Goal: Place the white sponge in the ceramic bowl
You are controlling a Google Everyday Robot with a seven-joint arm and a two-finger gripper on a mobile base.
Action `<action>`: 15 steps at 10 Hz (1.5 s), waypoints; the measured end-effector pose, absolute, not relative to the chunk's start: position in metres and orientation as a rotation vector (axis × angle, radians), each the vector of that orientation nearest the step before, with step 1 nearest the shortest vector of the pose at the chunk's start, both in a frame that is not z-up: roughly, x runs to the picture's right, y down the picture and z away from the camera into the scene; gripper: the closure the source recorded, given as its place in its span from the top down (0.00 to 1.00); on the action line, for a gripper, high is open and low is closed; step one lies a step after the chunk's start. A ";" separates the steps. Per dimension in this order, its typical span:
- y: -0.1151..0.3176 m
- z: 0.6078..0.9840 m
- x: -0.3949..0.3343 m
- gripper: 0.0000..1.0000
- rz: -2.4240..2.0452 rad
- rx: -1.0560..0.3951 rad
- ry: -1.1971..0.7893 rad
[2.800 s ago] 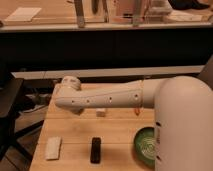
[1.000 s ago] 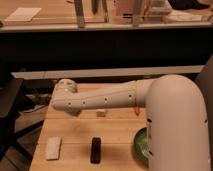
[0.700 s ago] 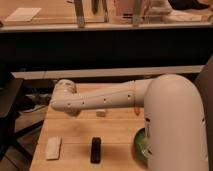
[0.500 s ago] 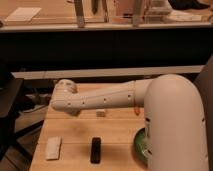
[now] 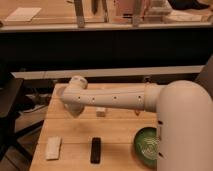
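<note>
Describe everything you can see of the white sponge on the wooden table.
The flat white rectangular sponge looks soft, pale and plain, with no visible markings. It lies flat on the light wooden table near the front left corner, its long side running roughly front to back. It rests only on the tabletop. The black bar-shaped object lies to its right, apart from it. The robot's hand hangs farther back over the table, not touching the sponge.
</note>
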State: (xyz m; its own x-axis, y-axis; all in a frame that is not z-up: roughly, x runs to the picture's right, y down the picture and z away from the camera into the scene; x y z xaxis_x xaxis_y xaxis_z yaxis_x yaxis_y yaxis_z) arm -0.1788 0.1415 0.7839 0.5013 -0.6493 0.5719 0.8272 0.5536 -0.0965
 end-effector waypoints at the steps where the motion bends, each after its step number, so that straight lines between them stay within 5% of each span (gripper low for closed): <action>1: 0.144 0.783 -0.185 0.67 -0.919 -0.392 -0.554; 3: 0.152 0.783 -0.194 0.80 -0.918 -0.427 -0.627; 8: 0.177 0.773 -0.236 0.80 -1.119 -0.491 -0.817; 15: 0.191 0.773 -0.242 0.80 -1.108 -0.511 -0.776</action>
